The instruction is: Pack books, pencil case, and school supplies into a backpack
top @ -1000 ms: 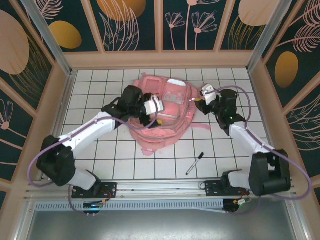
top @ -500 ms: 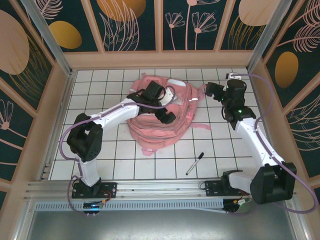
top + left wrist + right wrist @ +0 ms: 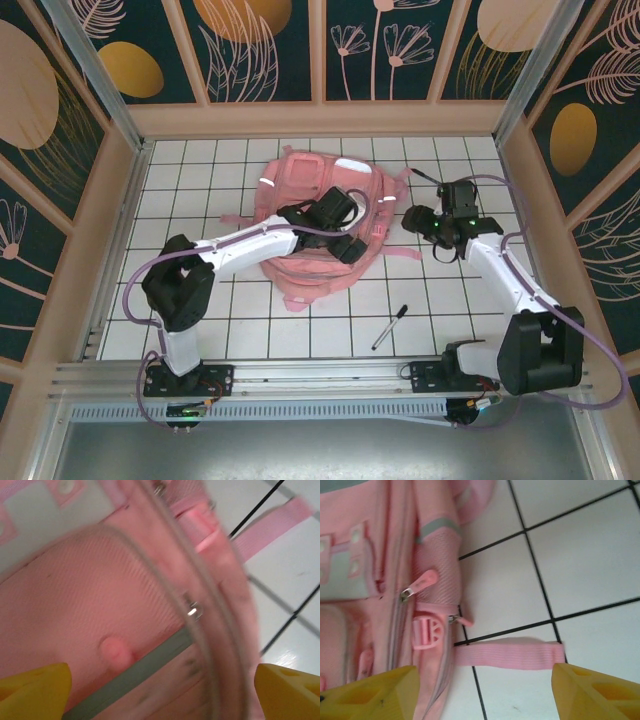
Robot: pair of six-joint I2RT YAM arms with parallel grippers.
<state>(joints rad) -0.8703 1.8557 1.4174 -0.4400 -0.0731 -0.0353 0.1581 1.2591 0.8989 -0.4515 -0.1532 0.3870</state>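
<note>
Nearest the arm bases, a black pen [image 3: 390, 326] lies alone on the tiled worktop [image 3: 147, 256]. Farther back, the pink backpack [image 3: 300, 200] lies flat mid-worktop. The left tool [image 3: 349, 246] hovers over its near right part, fingers spread wide and holding nothing. The right tool [image 3: 417, 221] sits just beside the backpack's right edge, likewise spread and empty, above a loose pink strap [image 3: 510, 655].
</note>
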